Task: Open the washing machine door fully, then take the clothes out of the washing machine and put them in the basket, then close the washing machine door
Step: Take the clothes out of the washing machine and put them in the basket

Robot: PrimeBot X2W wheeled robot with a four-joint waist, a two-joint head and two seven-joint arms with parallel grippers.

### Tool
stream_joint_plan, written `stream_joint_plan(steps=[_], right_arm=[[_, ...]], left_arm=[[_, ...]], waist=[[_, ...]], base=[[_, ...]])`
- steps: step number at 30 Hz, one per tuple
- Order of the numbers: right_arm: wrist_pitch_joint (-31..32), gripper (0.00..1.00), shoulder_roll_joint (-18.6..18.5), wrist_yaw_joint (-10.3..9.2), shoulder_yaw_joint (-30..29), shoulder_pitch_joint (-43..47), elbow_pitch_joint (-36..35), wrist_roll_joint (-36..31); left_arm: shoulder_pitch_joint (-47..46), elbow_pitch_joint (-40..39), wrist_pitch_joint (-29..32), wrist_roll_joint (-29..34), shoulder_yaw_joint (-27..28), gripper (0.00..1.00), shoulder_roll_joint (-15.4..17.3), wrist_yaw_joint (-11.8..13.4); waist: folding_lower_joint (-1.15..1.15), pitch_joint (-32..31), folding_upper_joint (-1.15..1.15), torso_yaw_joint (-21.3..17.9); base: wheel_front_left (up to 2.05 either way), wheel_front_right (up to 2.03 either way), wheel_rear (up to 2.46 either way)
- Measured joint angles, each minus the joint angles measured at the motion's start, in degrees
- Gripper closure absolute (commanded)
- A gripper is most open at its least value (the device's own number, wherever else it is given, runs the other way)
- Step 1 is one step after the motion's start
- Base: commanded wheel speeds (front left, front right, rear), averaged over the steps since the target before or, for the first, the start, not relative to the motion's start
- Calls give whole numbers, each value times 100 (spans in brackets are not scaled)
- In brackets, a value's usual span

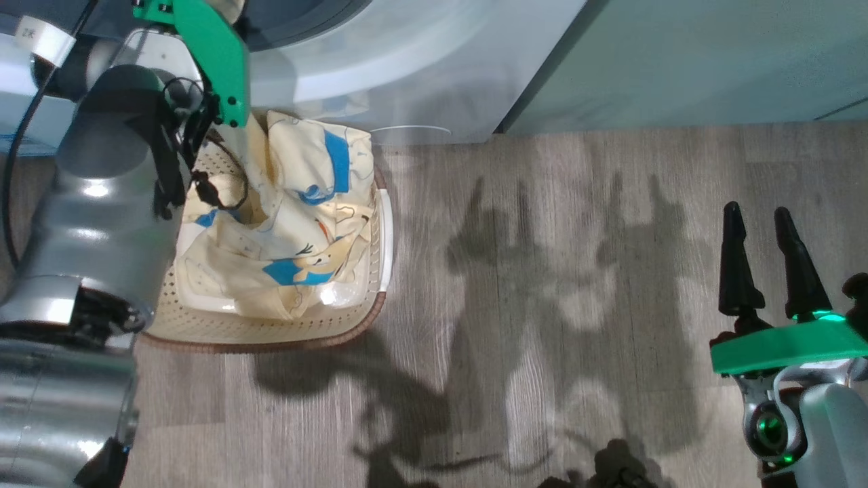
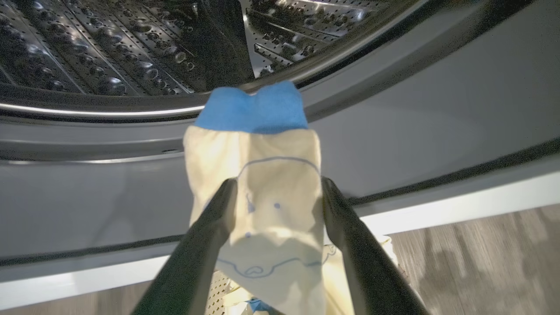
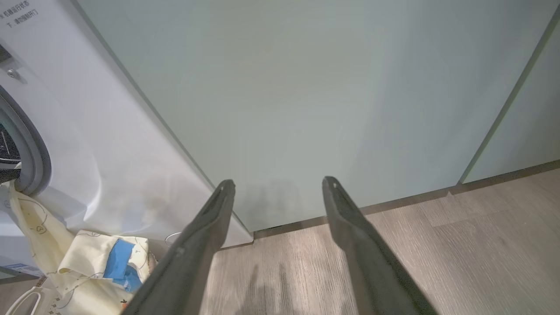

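Upper left, the left jaws stand apart around a garment (image 2: 258,175) hanging from the washer (image 2: 415,122); more clothes (image 1: 305,230) fill the basket (image 1: 271,333); right jaws apart, lower right.

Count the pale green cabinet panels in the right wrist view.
2: a wide panel beside the washing machine, a narrower panel past the seam at the right edge. More may lie out of frame.

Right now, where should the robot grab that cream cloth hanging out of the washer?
Probably the cream panel just under its blue band, from the front: it hangs flat and narrow there, between the left gripper's open fingers, so closing would gather it.
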Motion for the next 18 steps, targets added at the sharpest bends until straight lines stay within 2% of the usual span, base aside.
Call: stream_joint_plan(steps=[7, 8, 9, 10, 11, 18], right_arm=[[0, 0, 7, 0, 26, -20, 1, 0], [0, 0, 8, 0, 26, -22, 2, 0], [0, 0, 10, 0, 26, -25, 2, 0], [0, 0, 10, 0, 25, -25, 3, 0], [0, 0, 10, 0, 24, -25, 4, 0], [0, 0, 11, 0, 25, -26, 34, -1]], left_arm=[[-174, 423, -85, 65, -78, 0, 18, 127], [-202, 474, -86, 47, -75, 19, 15, 126], [-222, 544, -86, 11, -71, 51, 13, 123], [-224, 608, -87, -24, -56, 89, 5, 105], [-222, 658, -123, -52, -49, 100, -4, 86], [-204, 893, -497, -187, -8, 100, -24, 31]], waist=[[0, 18, 0, -23], [0, 12, 0, -20], [0, 4, 0, -16], [0, -6, 0, -10], [0, -17, 0, -5], [0, -165, 0, 41]], base=[[0, 0, 0], [0, 0, 0], [0, 0, 0], [0, 0, 0], [0, 0, 0], [0, 0, 0]])
